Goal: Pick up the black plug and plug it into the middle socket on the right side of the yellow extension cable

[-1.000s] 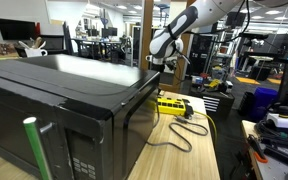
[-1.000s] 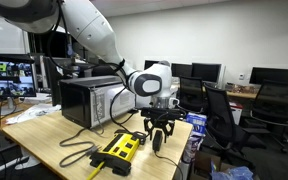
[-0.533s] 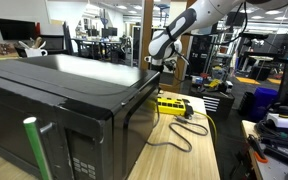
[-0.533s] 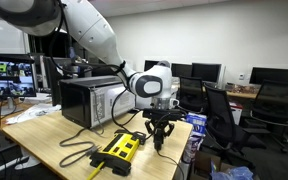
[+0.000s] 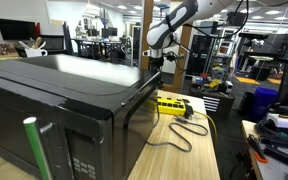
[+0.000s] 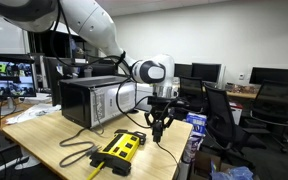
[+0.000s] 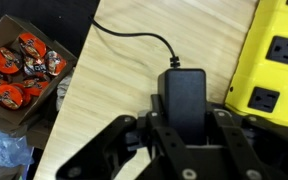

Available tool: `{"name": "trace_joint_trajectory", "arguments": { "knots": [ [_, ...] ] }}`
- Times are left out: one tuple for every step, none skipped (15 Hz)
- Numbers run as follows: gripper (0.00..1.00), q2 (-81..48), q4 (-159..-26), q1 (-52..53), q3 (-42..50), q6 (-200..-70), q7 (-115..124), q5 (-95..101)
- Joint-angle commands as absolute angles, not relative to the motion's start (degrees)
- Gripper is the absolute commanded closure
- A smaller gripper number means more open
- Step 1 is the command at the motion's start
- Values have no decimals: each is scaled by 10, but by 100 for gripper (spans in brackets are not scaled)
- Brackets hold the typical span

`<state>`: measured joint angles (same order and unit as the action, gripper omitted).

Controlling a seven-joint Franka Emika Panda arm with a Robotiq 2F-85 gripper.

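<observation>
The black plug is up off the tabletop, clamped in the pincer; the wrist view shows a finger pressed to each flank of the chunky black body. Its thin black cord trails away across the wood. The yellow extension cable lies just beside it, off to one side, two of its dark sockets showing in the wrist view. In an exterior view the pincer hangs in the air past the end of the yellow extension cable, so the carry across is not yet made. Now the dangers, as I judge them. I can't see the prongs, so if the plug sits skewed in the grip they could scrape the yellow face and miss the slots. The strip looks loose, and a push off the vertical may simply shove it along. The trailing cord could tug the plug round as the arm travels, and picking the wrong socket on that side is an easy slip. Around it, the big black microwave crowds the tabletop next to the strip. A box of orange-wrapped bits sits off the tabletop's edge, and an office chair stands beyond.
</observation>
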<state>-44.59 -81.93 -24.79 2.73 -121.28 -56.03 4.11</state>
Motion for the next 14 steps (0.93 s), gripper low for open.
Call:
{"name": "trace_joint_trajectory", "arguments": {
  "knots": [
    [88, -409, -833, -236, 39, -1179, -620, 72],
    [88, -400, -844, -233, 41, -1183, -634, 81],
    [88, -392, -851, -230, 43, -1181, -649, 89],
    [88, -381, -863, -226, 42, -1184, -667, 98],
    [88, -363, -862, -236, 45, -1170, -701, 103],
    [88, -348, -866, -241, 47, -1161, -731, 109],
    [88, -353, -886, -211, 50, -1172, -724, 130],
    [88, -342, -898, -210, 48, -1179, -746, 134],
    [88, -331, -915, -207, 44, -1181, -765, 138],
    [88, -323, -931, -196, 41, -1177, -786, 143],
    [88, -318, -950, -185, 39, -1180, -805, 146],
    [88, -316, -957, -179, 38, -1179, -817, 149],
    [88, -312, -965, -174, 38, -1179, -828, 151],
    [88, -310, -971, -171, 39, -1182, -840, 154]
  ]
}}
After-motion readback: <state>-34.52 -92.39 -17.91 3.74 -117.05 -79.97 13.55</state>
